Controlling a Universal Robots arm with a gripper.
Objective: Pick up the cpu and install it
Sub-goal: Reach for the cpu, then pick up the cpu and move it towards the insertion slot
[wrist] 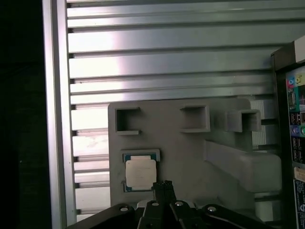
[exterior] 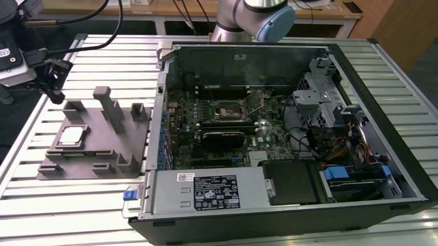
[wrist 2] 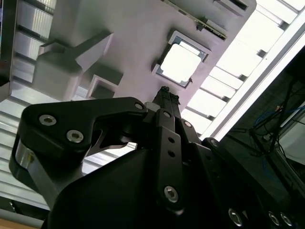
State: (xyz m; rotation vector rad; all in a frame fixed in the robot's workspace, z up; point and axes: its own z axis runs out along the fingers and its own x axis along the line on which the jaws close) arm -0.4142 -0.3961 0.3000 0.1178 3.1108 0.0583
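Observation:
The cpu (exterior: 72,135) is a small flat square chip with a pale metal top. It lies in a square recess of the grey holder block (exterior: 89,164), on the exterior view's left, and shows in both wrist views (wrist 2: 180,64) (wrist: 140,172). My gripper (exterior: 53,88) hangs above the far end of that block, apart from the chip. In both wrist views its black fingertips (wrist 2: 165,93) (wrist: 163,187) are pressed together with nothing between them, a short way from the chip's edge. The socket (exterior: 229,109) sits on the motherboard inside the open computer case.
The open computer case (exterior: 205,46) lies on the slatted metal table (exterior: 75,215), right beside the holder block. Upright grey posts (exterior: 110,110) rise from the block near the chip. Cables, drive bays and a power supply (exterior: 205,192) crowd the case.

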